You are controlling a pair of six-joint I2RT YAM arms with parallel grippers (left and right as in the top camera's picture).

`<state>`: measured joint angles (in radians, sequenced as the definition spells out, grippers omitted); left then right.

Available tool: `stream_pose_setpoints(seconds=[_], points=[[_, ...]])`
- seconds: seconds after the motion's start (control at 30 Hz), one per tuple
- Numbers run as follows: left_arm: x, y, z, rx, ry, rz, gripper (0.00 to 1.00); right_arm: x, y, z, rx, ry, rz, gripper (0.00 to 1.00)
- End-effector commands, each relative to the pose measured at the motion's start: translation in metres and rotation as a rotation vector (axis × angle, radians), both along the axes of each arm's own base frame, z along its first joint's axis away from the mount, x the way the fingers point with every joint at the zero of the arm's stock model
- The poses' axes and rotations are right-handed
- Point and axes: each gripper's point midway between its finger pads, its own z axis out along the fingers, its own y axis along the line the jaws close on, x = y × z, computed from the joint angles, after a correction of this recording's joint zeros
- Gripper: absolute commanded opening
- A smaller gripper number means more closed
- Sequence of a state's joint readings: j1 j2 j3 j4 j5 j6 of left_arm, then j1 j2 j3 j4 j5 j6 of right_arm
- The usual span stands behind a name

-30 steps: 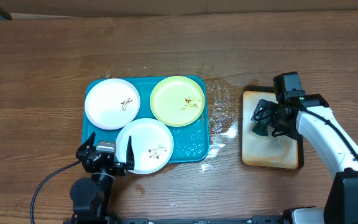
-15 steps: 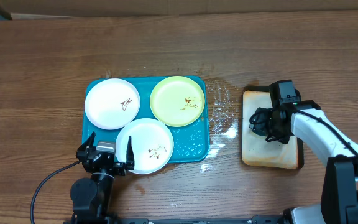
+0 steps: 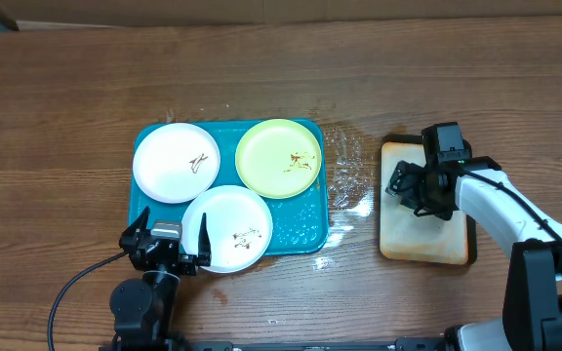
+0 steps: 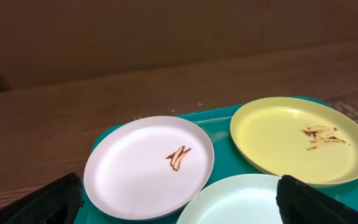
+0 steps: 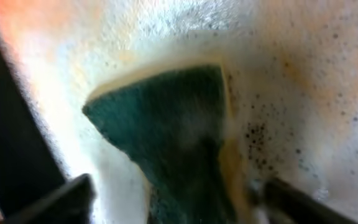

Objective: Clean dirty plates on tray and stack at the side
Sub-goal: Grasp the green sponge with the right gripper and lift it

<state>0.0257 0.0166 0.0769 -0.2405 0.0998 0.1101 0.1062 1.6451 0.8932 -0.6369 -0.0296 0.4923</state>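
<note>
The teal tray (image 3: pixel 305 230) holds three plates: a white one (image 3: pixel 176 162) at back left, a yellow-green one (image 3: pixel 278 158) at back right and a white one (image 3: pixel 227 228) in front, each with brown smears. My left gripper (image 3: pixel 169 234) is open and empty at the tray's front left corner, its fingers on either side of the front plate's near edge (image 4: pixel 241 202). My right gripper (image 3: pixel 408 187) is low over the tan tray (image 3: pixel 427 244). It is open, its fingers straddling a green and yellow sponge (image 5: pixel 166 137) that lies on the tray's stained surface.
A wet, shiny patch (image 3: pixel 349 175) lies on the wooden table between the teal tray and the tan tray. A cardboard wall runs along the table's far edge (image 4: pixel 166 37). A black cable (image 3: pixel 76 283) trails from the left arm.
My right gripper has shifted a little left and down over the tan tray, onto the sponge. The left arm and the plates have not moved.
</note>
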Motion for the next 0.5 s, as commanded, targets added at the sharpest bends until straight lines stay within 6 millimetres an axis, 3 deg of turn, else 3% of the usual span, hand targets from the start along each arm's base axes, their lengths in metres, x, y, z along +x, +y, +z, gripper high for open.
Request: stream_pose_setpoints(seconds=[0.0, 0.07, 0.13, 0.17, 0.47], points=[[0.000, 0.000, 0.001, -0.004, -0.008, 0.002, 1.00, 0.003, 0.001, 0.001, -0.002, -0.010, 0.022, 1.00], [0.000, 0.000, 0.001, -0.004, -0.008, 0.002, 1.00, 0.004, 0.001, 0.001, -0.003, -0.012, 0.022, 1.00], [0.000, 0.000, 0.001, -0.004, -0.008, 0.002, 1.00, 0.006, -0.001, 0.002, -0.006, -0.020, 0.018, 0.70], [0.000, 0.000, 0.001, -0.004, -0.008, 0.002, 1.00, 0.007, -0.001, 0.002, -0.007, -0.027, 0.018, 0.66], [0.000, 0.000, 0.001, -0.004, -0.007, 0.002, 1.00, 0.023, 0.000, 0.007, -0.005, -0.094, 0.016, 0.60]])
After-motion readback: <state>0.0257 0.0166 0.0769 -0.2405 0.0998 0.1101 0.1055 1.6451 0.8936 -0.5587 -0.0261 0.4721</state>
